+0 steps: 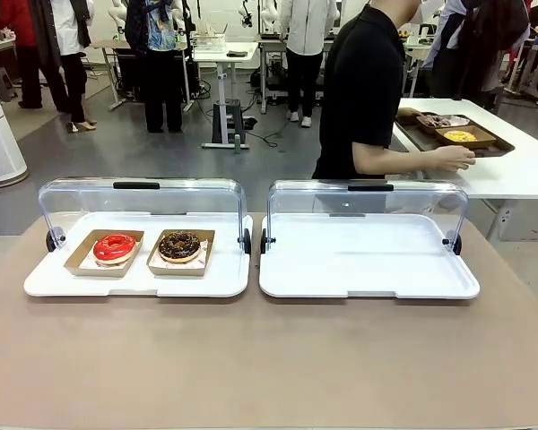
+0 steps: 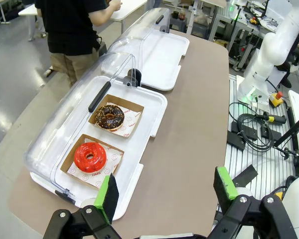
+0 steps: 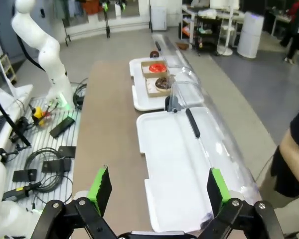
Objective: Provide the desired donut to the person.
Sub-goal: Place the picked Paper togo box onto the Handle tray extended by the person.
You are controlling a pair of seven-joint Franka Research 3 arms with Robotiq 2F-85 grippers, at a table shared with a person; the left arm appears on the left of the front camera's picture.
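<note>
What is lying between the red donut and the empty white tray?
In the front view, the chocolate donut in its cardboard tray lies between the red donut and the empty white tray.

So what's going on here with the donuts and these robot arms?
Nothing is being handled yet. A red donut and a chocolate donut sit in the left tray, lid up. The right tray is bare. Both tools, left and right, hang open. The person is turned to another table.
</note>
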